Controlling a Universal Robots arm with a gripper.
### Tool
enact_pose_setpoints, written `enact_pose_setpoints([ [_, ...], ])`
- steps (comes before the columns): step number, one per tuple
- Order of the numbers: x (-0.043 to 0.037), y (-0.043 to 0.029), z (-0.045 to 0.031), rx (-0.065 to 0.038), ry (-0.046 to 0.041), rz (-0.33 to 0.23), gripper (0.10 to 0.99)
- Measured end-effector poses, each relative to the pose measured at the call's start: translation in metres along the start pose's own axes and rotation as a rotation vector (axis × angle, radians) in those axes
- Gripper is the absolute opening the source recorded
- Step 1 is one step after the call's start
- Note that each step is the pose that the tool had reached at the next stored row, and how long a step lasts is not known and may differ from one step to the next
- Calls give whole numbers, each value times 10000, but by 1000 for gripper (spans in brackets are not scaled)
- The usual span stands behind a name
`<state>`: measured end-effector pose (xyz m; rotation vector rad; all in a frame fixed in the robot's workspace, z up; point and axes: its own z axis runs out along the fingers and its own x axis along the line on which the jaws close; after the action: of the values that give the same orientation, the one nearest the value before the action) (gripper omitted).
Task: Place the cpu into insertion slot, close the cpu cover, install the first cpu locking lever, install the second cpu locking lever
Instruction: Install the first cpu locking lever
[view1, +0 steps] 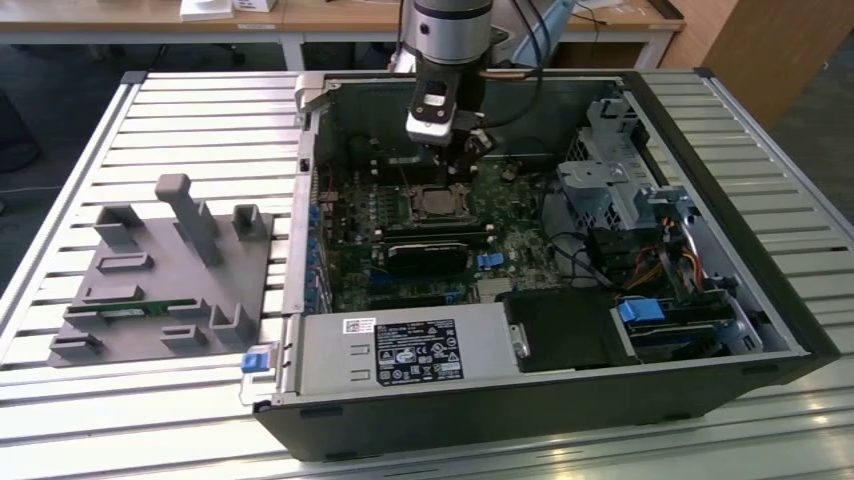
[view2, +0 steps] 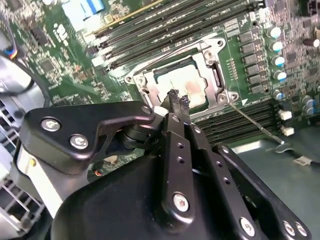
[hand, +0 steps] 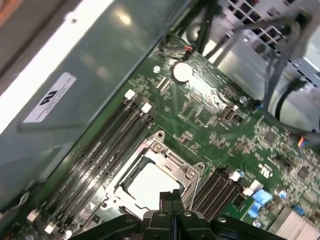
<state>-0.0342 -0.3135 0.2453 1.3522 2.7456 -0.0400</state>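
Second wrist view: you're seeing cpu (view2: 172, 80) sitting under lowered cover (view2: 210, 52); lever (view2: 255, 122) is sticking out, likely unlatched; gripper (view2: 176, 97) is hovering, pinched together, empty.

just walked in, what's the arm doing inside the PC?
The gripper, fingers together and holding nothing, hangs right over the cpu inside the open computer case. The cpu sits in the insertion slot, and the cpu cover looks lowered around it. A thin locking lever angles out from the slot's corner and appears not latched yet.
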Motion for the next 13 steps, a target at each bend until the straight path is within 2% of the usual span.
enact_pose_setpoints([
  [13, 0, 0, 0, -145, 21, -1709, 122],
])
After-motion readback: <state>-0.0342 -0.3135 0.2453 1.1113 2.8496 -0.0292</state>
